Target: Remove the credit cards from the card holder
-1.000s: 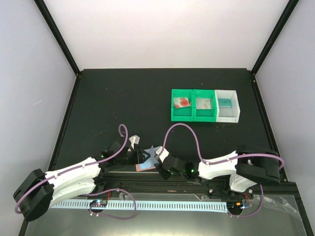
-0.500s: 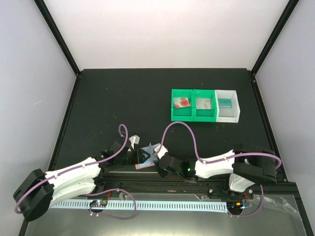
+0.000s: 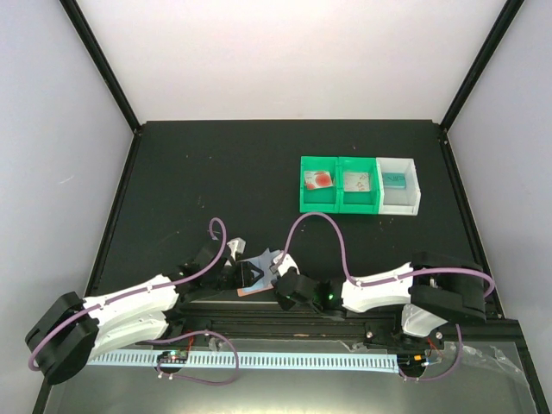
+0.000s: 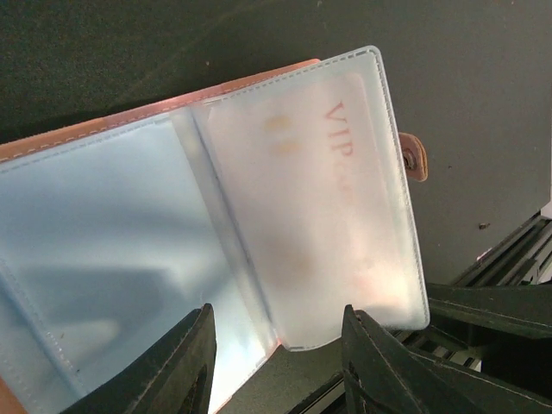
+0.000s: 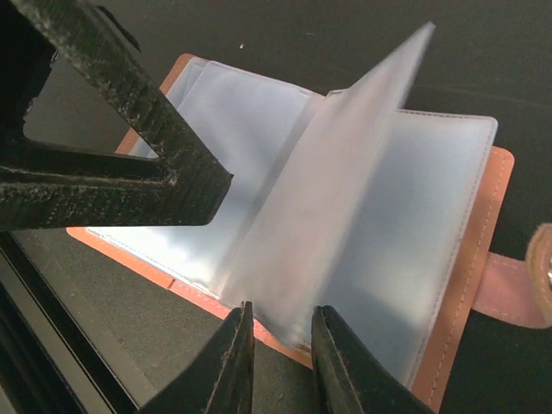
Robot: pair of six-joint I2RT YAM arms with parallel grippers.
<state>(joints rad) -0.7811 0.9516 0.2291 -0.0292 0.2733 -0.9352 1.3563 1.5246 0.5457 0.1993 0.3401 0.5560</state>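
At the near edge of the black worktop (image 3: 216,190), between my two arms, the salmon-pink leather-like bifold card holder (image 3: 256,280) lies open. One frosted plastic leaf (image 5: 345,172) stands up straight ahead of my right pincer (image 5: 280,362), its lower edge between narrow jaws; whether they pinch it I cannot tell. My left pincer (image 4: 276,362), half spread, holds nothing. The whitish card with reddish VIP lettering (image 4: 336,198) lies sleeved just beyond it, long axis pointing away.

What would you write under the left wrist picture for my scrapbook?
Left gripper over the open pink card holder, a VIP card showing through its frosted sleeve.
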